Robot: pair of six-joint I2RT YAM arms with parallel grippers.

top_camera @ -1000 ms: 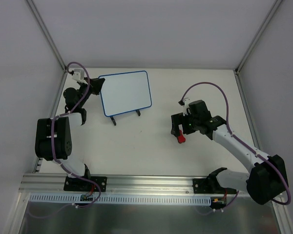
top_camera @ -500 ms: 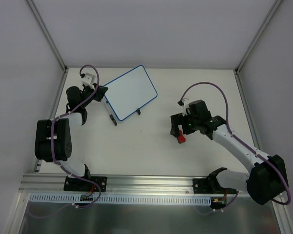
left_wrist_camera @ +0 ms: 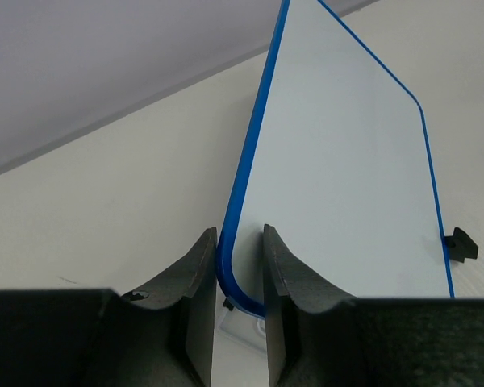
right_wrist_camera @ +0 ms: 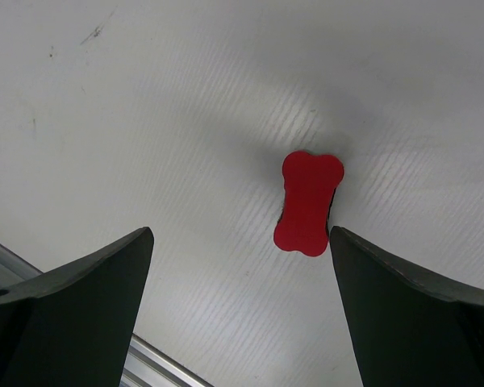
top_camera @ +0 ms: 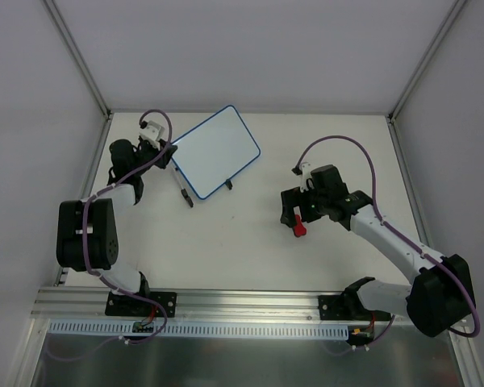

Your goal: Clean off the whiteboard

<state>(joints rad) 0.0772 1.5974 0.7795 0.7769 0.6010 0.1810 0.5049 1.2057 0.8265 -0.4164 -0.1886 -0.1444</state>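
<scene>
Board [top_camera: 218, 151] sits at the far left of the tabletop [top_camera: 250, 250], turned askew to its edges. The face reads blank white from above, though faint marks might not show at this range. Left fingers [left_wrist_camera: 195, 282] straddle the blue rim [left_wrist_camera: 250, 161] at a rounded corner, set narrow. They pinch it. Right fingers [right_wrist_camera: 89, 298] are spread wide and hold nothing. They hang over the red eraser [right_wrist_camera: 308, 203], which lies flat on the tabletop well apart from the board.

Step in hand, as we judge it: take up the eraser. In the wrist view it lies nearer one finger than the other, so shift across until it sits midway. Then come down with a finger either side of its narrow waist and close firmly. It is low and flat, so the tips must reach almost to the surface. The left side wants a sure hold on the corner before any wiping — otherwise the board may skate on its clip feet [left_wrist_camera: 460, 243].

Room: open tabletop between eraser and board, with nothing we can see across the straight path. Tight spots are the left wall [top_camera: 32, 161], close by the left arm, and the back wall [top_camera: 250, 56] beyond the board's far corner. The near edge carries the rail [top_camera: 226, 300] and both bases — keep the carry away from it.
</scene>
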